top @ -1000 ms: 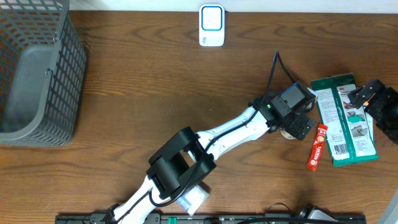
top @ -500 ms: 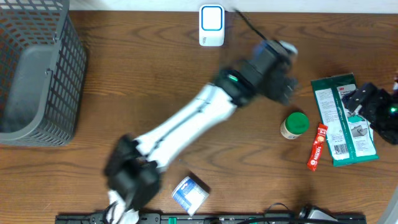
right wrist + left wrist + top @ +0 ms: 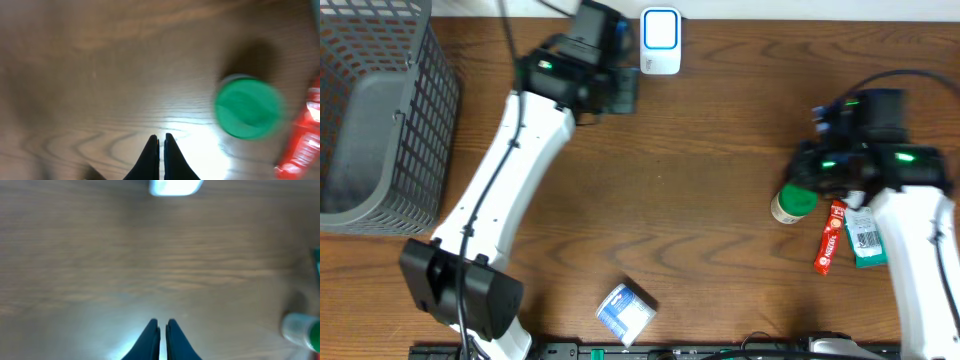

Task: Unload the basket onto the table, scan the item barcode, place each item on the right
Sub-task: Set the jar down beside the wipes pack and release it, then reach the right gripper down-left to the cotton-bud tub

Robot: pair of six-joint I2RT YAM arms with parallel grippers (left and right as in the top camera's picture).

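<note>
At the far left I see a grey mesh basket standing on the wooden table. The left arm reaches from the near edge up toward the back of the table. The left gripper is closed with its fingers pressed together, holds nothing, and sits just left of the scanner. A small blue-and-white box lies near the front edge, well apart from both arms. The scanner, a white unit with a blue-framed face, stands at the back edge, centre. To the right, a jar with a green lid stands upright. The right gripper is also closed and empty, over bare wood just beside the jar without touching it. A red packet lies just right of the jar. A green package lies beside the packet, mostly covered by the right arm. No item is held in either gripper.
</note>
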